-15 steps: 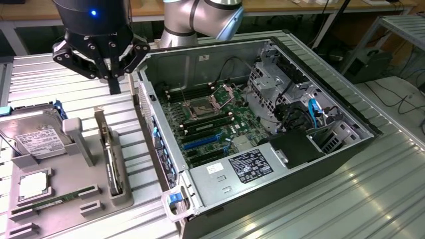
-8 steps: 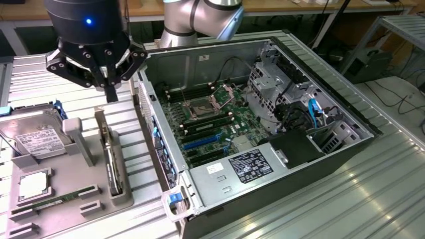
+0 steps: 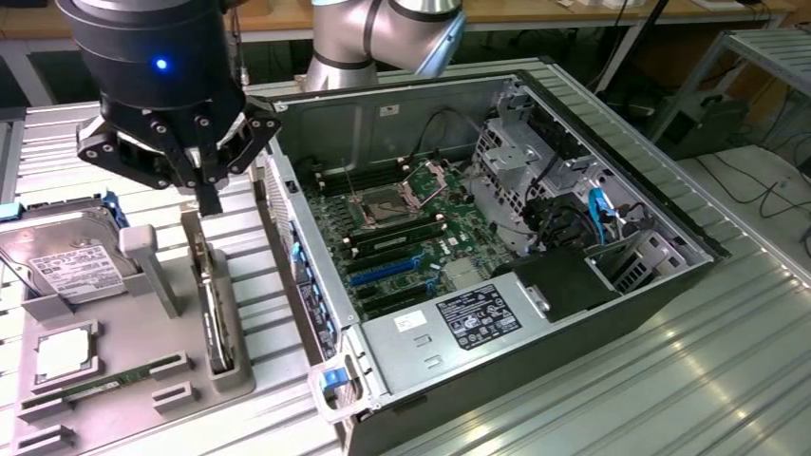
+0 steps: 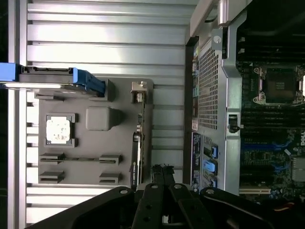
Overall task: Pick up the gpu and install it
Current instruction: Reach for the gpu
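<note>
The gpu [image 3: 216, 304] stands on its edge in a slot of the grey holder tray [image 3: 146, 328], left of the computer case in the exterior view. Seen edge-on in the wrist view, the gpu [image 4: 138, 143] is a thin dark strip with a silvery bracket at one end. My gripper [image 3: 209, 201] hangs higher than the card and to its right, shut with its fingers pressed together and nothing between them. In the wrist view my gripper [image 4: 162, 169] sits beside the card's edge, apart from it.
The open computer case [image 3: 633, 204] lies on its side, its motherboard [image 3: 419, 237] exposed, with blue card slots [image 3: 380, 271]. The tray also holds a hard drive [image 3: 70, 266], a processor chip [image 3: 64, 353] and a memory stick [image 3: 95, 388]. A ribbed metal table [image 3: 685, 380] lies beneath.
</note>
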You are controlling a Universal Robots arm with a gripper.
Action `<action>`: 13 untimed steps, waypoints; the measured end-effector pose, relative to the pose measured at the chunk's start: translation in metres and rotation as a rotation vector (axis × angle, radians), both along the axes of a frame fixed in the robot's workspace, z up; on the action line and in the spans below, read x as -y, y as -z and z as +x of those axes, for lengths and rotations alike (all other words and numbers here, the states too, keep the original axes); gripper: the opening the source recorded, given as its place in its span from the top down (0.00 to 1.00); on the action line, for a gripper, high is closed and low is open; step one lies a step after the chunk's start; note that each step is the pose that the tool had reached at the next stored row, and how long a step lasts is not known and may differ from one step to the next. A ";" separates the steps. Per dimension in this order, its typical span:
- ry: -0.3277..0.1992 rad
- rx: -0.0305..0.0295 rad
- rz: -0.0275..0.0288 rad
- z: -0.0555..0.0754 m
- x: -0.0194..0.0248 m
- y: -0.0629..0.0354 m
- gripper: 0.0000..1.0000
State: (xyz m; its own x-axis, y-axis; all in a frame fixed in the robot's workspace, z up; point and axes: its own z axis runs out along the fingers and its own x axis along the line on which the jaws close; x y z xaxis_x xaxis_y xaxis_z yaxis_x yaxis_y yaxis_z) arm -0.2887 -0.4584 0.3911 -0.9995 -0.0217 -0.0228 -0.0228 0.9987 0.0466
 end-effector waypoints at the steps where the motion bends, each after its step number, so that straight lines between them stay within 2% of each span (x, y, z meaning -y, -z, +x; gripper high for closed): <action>1: 0.000 0.0000 0.0004 -0.002 0.0017 0.0002 0.89; 4: -0.006 0.0000 0.0006 -0.011 0.0042 0.0006 0.89; 10: -0.011 0.0001 0.0007 -0.019 -0.0016 0.0023 0.89; 13: -0.017 0.0000 0.0005 -0.025 -0.0020 0.0033 0.89</action>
State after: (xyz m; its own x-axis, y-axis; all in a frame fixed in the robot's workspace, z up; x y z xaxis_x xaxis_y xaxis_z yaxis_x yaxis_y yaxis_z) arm -0.3138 -0.4564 0.3878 -0.9990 -0.0386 -0.0228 -0.0397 0.9981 0.0472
